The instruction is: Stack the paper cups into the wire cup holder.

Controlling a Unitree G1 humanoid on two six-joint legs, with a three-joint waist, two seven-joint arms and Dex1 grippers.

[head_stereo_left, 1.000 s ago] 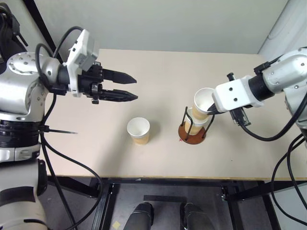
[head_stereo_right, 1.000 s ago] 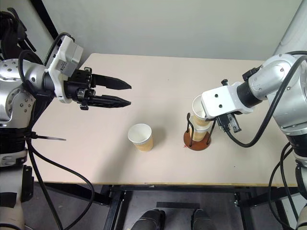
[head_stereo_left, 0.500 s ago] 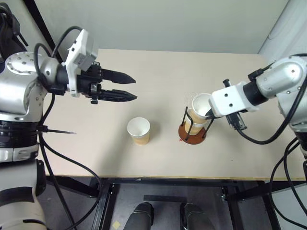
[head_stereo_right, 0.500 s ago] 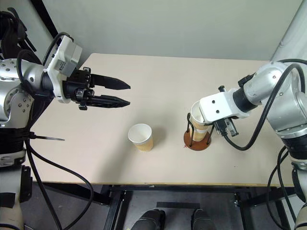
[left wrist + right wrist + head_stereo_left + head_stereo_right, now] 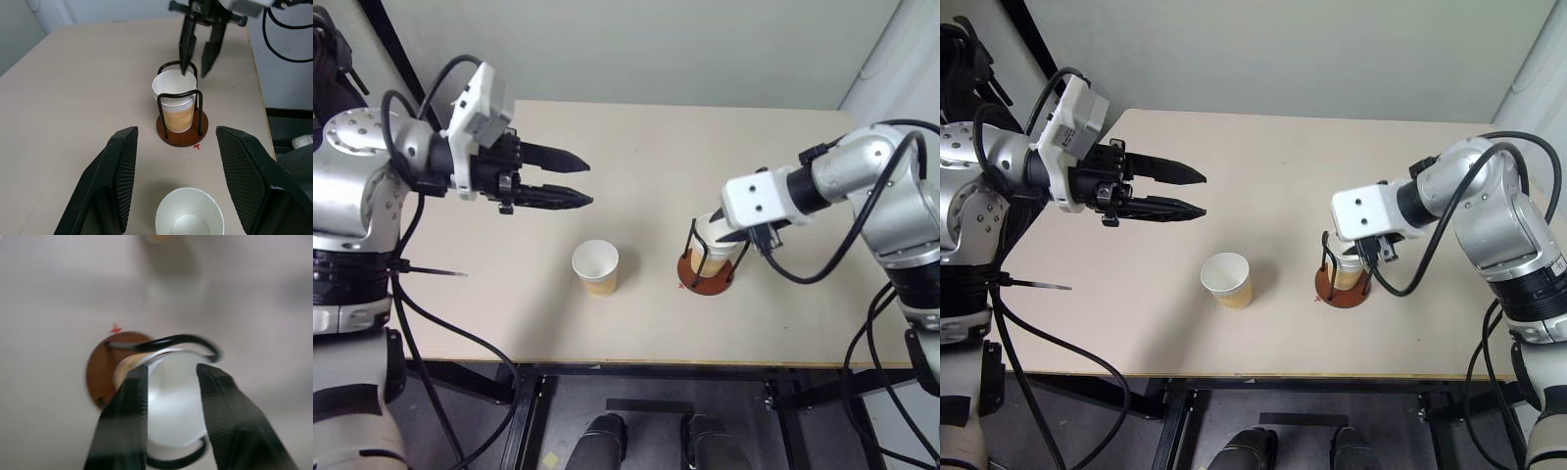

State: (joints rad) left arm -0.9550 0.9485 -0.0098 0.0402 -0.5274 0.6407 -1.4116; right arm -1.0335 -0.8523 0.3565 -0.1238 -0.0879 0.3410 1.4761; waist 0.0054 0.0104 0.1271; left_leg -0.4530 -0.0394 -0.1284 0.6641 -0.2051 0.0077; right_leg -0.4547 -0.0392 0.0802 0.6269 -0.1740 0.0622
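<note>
Right claw parted, letting go of second cup, now seated in holder. Left claw wide, empty. Third cup left on bench.

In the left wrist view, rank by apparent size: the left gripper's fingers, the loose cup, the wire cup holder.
1. Left gripper's fingers, nearest the camera.
2. and 3. Loose cup and wire cup holder look alike; the cup is nearer and cut off, so no ranking.
</note>
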